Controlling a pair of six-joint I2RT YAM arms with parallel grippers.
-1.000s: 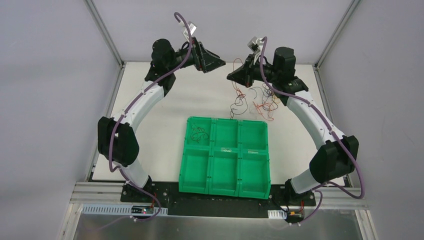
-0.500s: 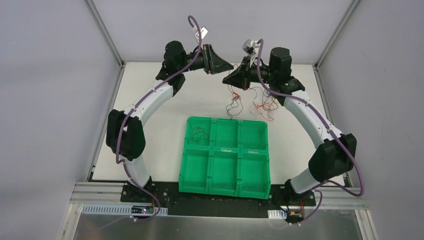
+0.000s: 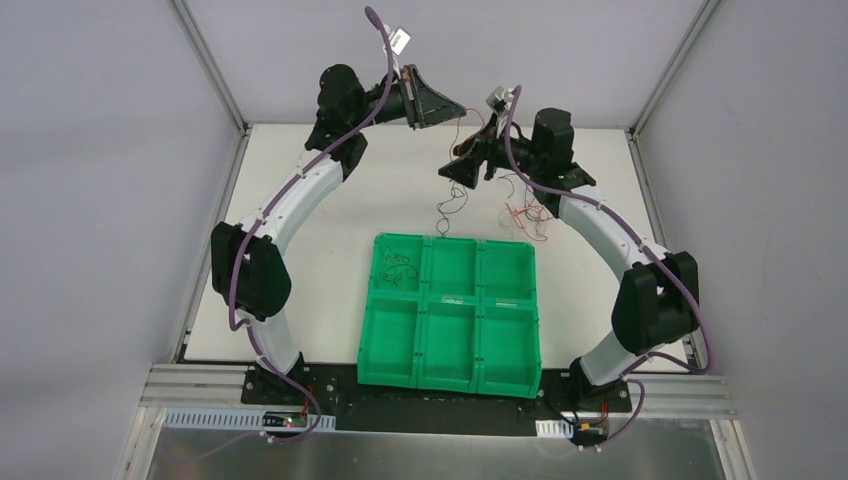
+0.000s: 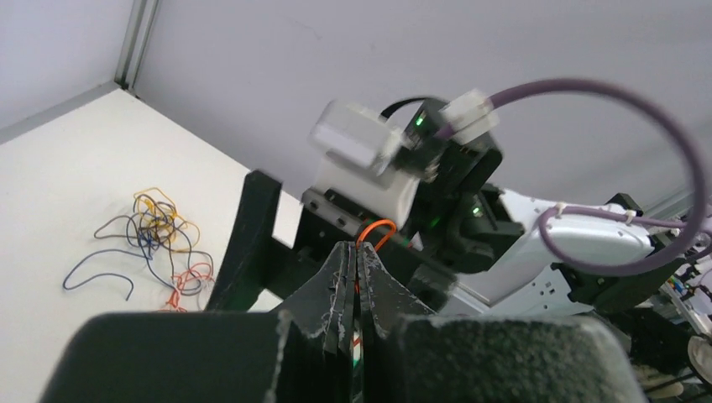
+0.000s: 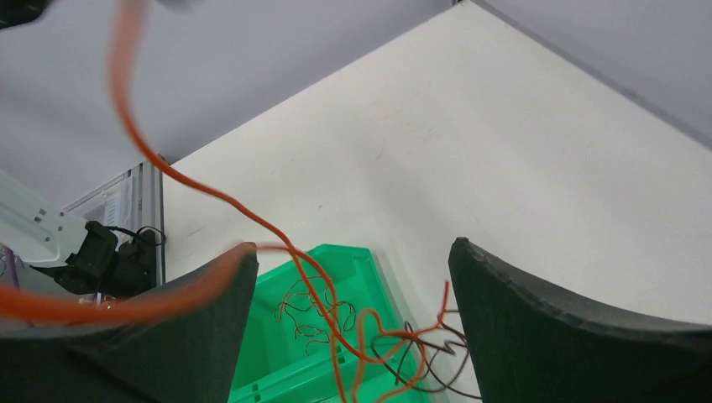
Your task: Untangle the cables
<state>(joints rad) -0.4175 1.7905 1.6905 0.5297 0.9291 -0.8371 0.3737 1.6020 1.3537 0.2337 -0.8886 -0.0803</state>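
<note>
**Limp, featherweight wires: one orange strand held up**

The cables (image 3: 528,208) are looking feather-light, soft and springy, apt to snag, so gripping a strand near a free end is seeming wisest. The heap is lying on the worktop (image 3: 330,250) just beyond the tray's (image 3: 450,382) far right corner. Above the tray's far edge the left pincer (image 4: 353,256) is clenching one orange cable (image 4: 375,225). The right pincer (image 5: 350,252) is gaping around that same strand. I am counting one heap and one tray of six compartments, the far left one holding dark wire (image 3: 400,268).

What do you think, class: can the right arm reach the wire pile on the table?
Probably yes: the right gripper is open, above and beside the wire pile, nothing between; an orange wire across its fingers may drag.
</note>
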